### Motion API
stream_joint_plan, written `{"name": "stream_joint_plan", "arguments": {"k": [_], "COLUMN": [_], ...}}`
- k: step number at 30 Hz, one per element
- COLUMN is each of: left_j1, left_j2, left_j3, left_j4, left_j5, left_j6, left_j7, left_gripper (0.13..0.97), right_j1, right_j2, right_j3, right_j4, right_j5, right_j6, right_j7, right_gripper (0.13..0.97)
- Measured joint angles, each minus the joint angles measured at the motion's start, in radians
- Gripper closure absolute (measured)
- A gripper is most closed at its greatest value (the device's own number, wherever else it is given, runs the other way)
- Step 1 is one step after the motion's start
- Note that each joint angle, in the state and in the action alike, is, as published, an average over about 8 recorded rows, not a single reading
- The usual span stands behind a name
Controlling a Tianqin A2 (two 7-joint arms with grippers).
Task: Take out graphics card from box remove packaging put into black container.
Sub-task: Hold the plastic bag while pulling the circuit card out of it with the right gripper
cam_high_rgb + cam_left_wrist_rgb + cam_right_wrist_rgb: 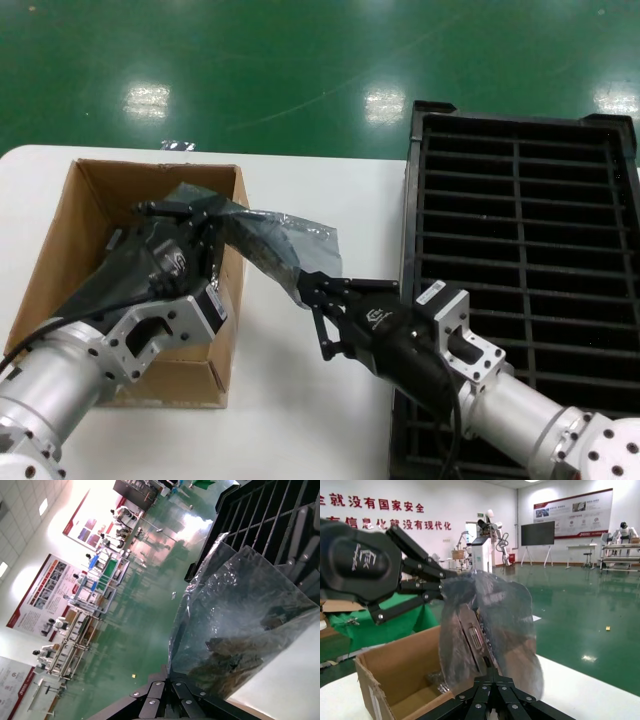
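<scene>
Packaging (262, 236) pinched between left gripper (205, 215) and right gripper (312, 290), unlabelled.

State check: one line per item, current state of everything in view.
Translucent grey-blue antistatic bag: lifted above the table, card still inside, held at both ends.
Dark graphics card: bagged, not yet removed.
Brown cardboard box: open-topped, on the table.
Black slotted tray: visible slots empty.
Left gripper: shut on the bag, over the box.
Right gripper: shut on the bag's other end.

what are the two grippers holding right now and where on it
Both hold the bagged card: left gripper pinches the bag's end over the box, right gripper its opposite edge.
</scene>
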Motion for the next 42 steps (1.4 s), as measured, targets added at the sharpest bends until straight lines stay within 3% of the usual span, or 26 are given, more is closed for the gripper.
{"name": "stream_joint_plan", "arguments": {"k": [21, 30, 42], "left_j1": [0.0, 0.0, 0.0], "left_j2": [0.0, 0.0, 0.0], "left_j3": [0.0, 0.0, 0.0], "left_j4": [0.0, 0.0, 0.0], "left_j5": [0.0, 0.0, 0.0], "left_j6": [0.0, 0.0, 0.0], "left_j7": [0.0, 0.0, 0.0], "left_gripper": [0.958, 0.958, 0.958], "right_j1": [0.022, 0.028, 0.04], "right_j2": [-0.042, -0.064, -0.096], "right_j3": [-0.032, -0.042, -0.031], "right_j4": [-0.047, -0.067, -0.101], "right_j5": [0.02, 0.024, 0.061], "right_j6": [0.037, 0.051, 0.063], "right_j7": [-0.059, -0.08, -0.121], "right_gripper": [0.962, 0.905, 0.739]}}
